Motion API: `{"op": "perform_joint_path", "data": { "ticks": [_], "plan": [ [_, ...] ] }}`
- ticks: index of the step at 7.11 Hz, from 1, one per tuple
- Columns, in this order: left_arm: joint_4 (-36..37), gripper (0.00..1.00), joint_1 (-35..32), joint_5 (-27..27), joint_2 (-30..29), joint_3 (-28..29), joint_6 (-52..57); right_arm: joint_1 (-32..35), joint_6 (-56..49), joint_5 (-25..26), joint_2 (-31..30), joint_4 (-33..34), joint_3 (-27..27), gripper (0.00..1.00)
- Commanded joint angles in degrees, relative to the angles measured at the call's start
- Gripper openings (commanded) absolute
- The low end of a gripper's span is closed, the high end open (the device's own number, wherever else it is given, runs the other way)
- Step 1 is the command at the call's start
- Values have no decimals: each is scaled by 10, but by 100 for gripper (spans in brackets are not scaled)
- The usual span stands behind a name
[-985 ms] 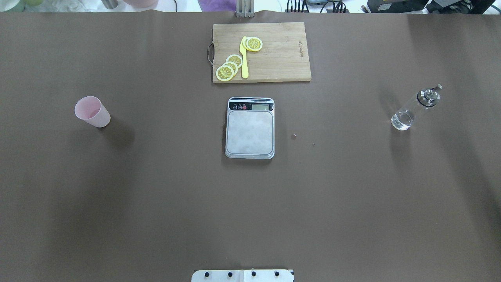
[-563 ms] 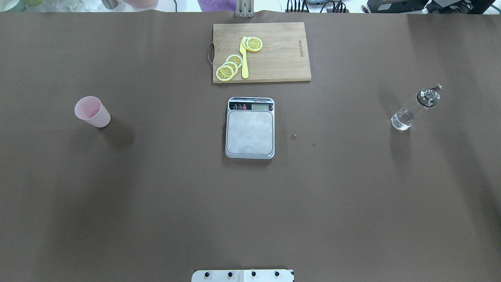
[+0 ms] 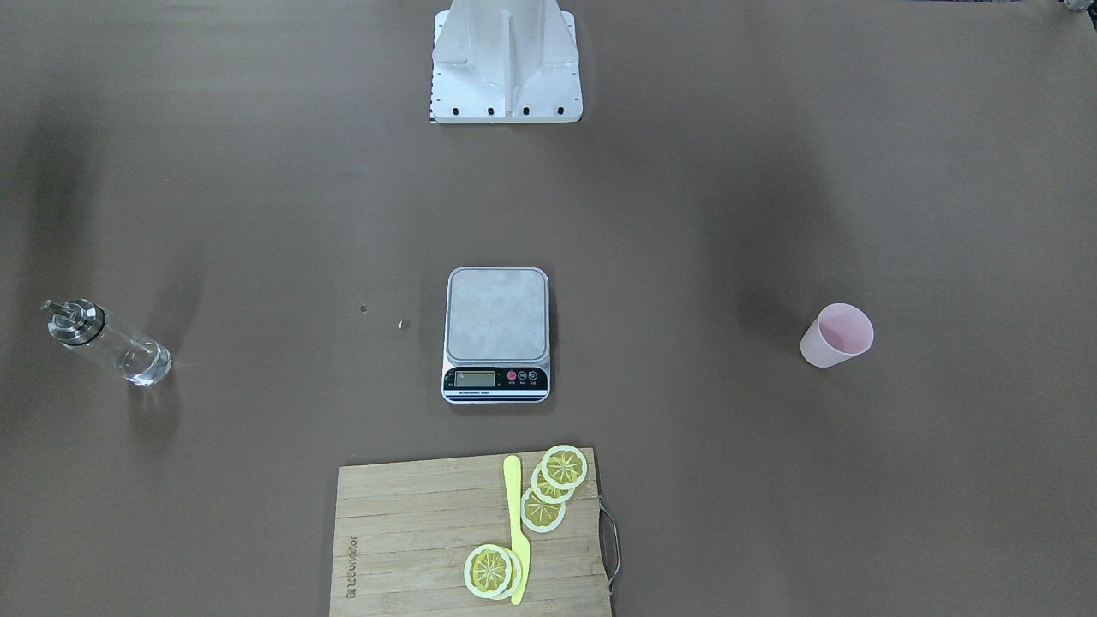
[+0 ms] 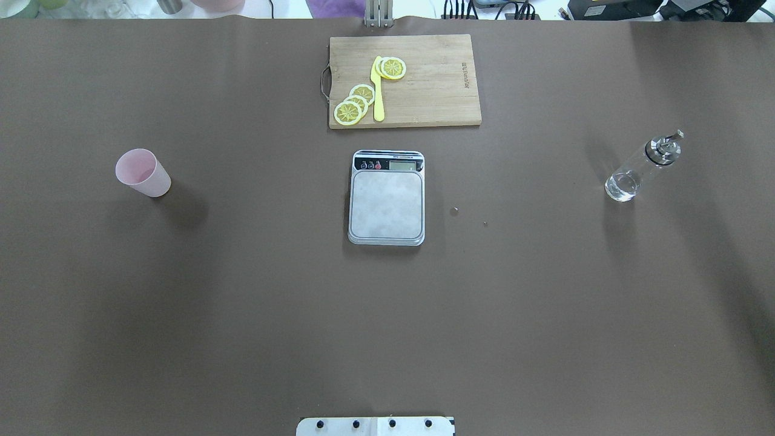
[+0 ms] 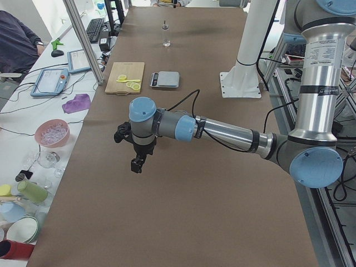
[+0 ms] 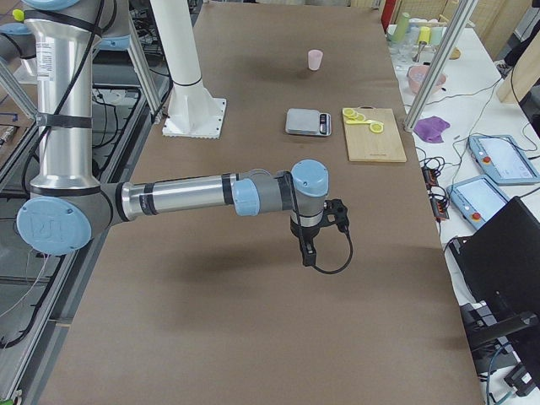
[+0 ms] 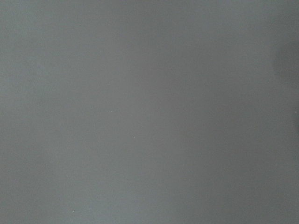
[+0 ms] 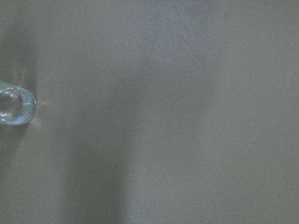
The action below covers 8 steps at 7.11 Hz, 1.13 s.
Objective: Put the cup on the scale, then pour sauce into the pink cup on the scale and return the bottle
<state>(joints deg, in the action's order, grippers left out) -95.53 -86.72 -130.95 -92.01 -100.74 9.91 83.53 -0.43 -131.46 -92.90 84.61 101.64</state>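
1. The step in hand, as I judge it, is the first one: fetching the small pale pink tapered plastic cup (image 4: 143, 172). It stands upright, mouth up, well apart from the small rectangular steel-topped digital scale (image 4: 386, 203), on the robot's left of it. Nothing sits on the scale's platform.
2. Use the left arm. The left gripper (image 5: 137, 162) hangs over bare brown table cover (image 4: 242, 315), and its wrist camera sees only that cover. The claw shows from the side alone, so I cannot tell whether it is released or clenched. Check this before you descend.
3. Come down with the jaws wide and close gently on the cup's wall below the rim, since thin plastic will likely flex. Keep the cup upright and set it in the middle of the platform, clear of the black display strip.
4. The right gripper (image 6: 307, 251) is likewise impossible to read. Keep it waiting near the slim clear glass bottle with a metal spout (image 4: 639, 169), which stands well apart from the scale on the robot's right.
5. The count:
   - one cup, one scale and one bottle
   - one wooden cutting board (image 4: 436, 85) beyond the scale
   - one yellow plastic knife (image 4: 378, 97) on the board
   - five lemon slices (image 4: 348, 112) on the board, as far as their overlap lets me tell
   - two tiny specks (image 4: 454, 210) just beside the scale on the bottle's side
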Motion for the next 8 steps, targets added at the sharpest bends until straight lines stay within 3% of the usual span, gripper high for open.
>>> {"op": "perform_joint_path", "data": {
  "ticks": [1,4,5,6,8],
  "plan": [
    [-133,99,0,0,-8,47,-52,1,9,-4,-3,-20,0,100],
    [-137,99,29,0,-56,49,-101,-3,38,-30,-11,-52,-9,100],
    [-142,98,103,5,-70,48,-163,-12,59,-29,-11,-53,-9,100],
    [-148,98,155,25,-78,46,-299,-13,67,-29,-11,-53,-8,100],
    [-191,98,252,98,-80,62,-433,-14,68,-30,-11,-53,-7,100]
  ]
}}
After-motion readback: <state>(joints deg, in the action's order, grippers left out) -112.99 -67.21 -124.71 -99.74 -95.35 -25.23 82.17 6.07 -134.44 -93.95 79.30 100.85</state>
